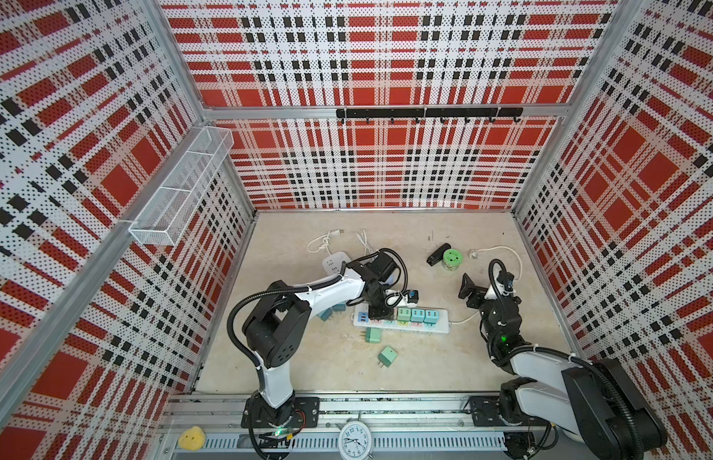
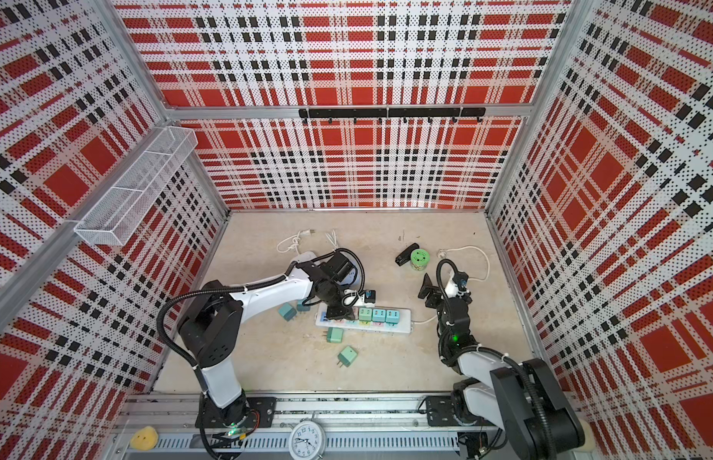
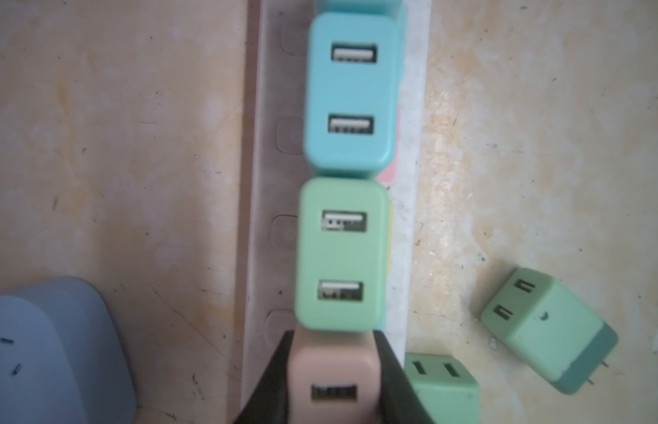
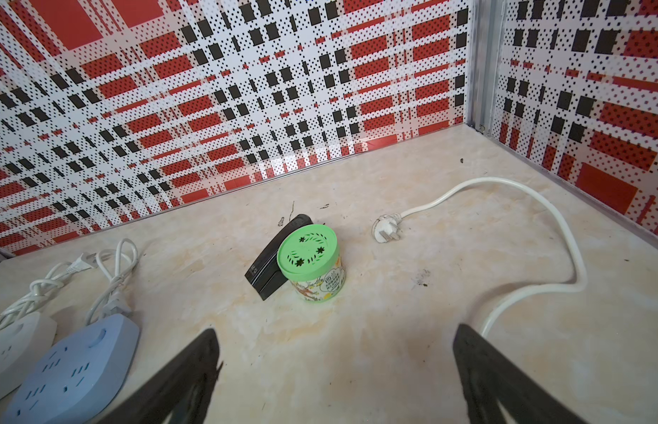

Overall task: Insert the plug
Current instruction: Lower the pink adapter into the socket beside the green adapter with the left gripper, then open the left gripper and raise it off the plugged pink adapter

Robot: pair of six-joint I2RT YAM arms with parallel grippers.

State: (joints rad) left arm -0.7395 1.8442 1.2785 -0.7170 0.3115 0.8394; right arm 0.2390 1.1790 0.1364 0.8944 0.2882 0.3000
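Tabletop (image 3: 118,147); left hand (image 3: 333,348) tight on pink plug (image 3: 333,374)

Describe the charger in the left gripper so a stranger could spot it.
Find the long white power strip in the middle, chargers plugged along it. At the row's end, beside the green charger, the left gripper clamps the only peach charger.

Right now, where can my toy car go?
Bare table lies between the frontmost green plug and the front rail, and between the power strip and the green tin. Crowded around the strip, where jaws grip a pink plug.
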